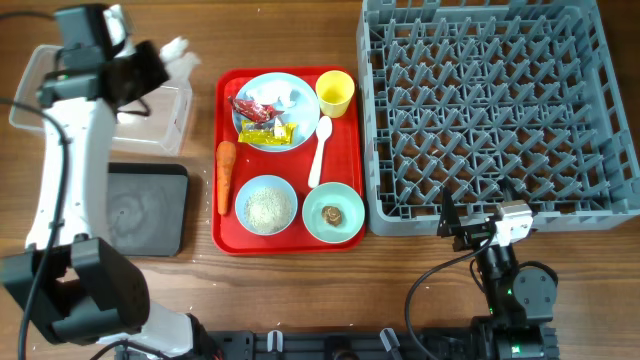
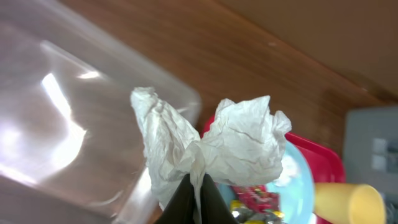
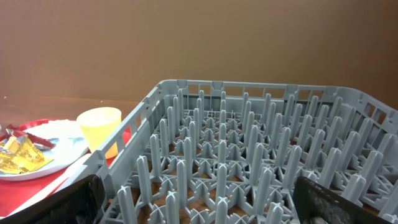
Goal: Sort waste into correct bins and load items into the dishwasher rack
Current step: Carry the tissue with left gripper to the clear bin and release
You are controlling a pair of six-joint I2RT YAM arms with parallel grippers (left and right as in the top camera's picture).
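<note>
The left claw [image 2: 198, 186] was pinched shut on the crumpled white tissue [image 2: 242, 146], holding it over the edge of the clear tub [image 2: 56, 124]. The right claw [image 3: 202, 205] had its 2 fingers spread wide, just in front of the grey rack [image 3: 249, 124]. Wrappers [image 1: 262, 118] lay on the blue plate [image 1: 300, 100] on the red tray [image 1: 345, 150].

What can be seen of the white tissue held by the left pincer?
The tissue is thin white paper, heavily crinkled and bunched into two lobes that meet at a narrow pinched waist. The left pincer is shut on that waist from above, and nothing else touches it. It hangs in the air by a corner of the clear tub, on the side toward the red tray. It looks dry and unstained; its underside is hidden.
</note>
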